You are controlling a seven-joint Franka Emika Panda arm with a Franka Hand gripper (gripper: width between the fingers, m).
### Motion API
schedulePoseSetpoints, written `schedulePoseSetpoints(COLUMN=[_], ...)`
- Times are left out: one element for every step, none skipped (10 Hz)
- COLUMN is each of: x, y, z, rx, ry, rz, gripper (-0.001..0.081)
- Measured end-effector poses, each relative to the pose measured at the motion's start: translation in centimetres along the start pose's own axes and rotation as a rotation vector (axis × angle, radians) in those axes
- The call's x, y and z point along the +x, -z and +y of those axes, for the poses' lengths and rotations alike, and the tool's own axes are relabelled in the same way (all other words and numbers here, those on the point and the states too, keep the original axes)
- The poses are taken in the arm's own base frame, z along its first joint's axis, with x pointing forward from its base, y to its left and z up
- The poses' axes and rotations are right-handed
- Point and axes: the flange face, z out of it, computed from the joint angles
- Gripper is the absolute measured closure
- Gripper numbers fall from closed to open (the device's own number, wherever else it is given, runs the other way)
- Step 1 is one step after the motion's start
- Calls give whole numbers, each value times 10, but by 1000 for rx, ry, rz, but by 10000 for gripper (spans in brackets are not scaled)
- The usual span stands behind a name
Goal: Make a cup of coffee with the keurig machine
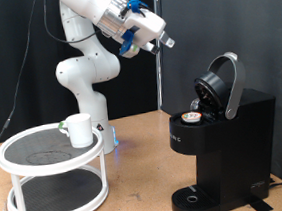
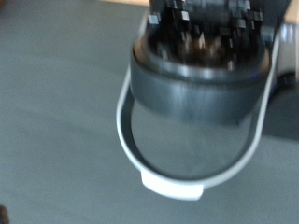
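Observation:
The keurig machine [image 1: 220,143] stands at the exterior view's right with its domed lid [image 1: 222,83] raised. A small pod with a colourful label on its white top [image 1: 192,118] sits in its open chamber. The white cup [image 1: 79,130] stands on a round white rack at the exterior view's left. My gripper [image 1: 166,42] is in the air, above and to the left of the machine's lid, touching nothing. The blurred wrist view shows the open lid's dark underside [image 2: 196,79] and its silver handle [image 2: 173,185]; no fingers show there.
The cup's white two-tier round rack [image 1: 51,166] stands on the wooden table [image 1: 140,196]. The machine's round drip base [image 1: 195,199] has nothing on it. A black curtain hangs behind, and my arm's white base stands behind the rack.

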Motion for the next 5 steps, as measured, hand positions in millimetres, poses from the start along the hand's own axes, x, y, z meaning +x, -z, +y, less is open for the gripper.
schedulePoseSetpoints(x=[-11, -22, -34, -45, -56], y=[-3, -9, -16, -23, -31], z=[-2, -3, -3, -1, 3], rx=[-31, -50, -59, -67, -74], ry=[3, 11, 25, 42, 58], rz=[-8, -12, -12, -8, 0], gripper=[72, 72, 72, 72, 72])
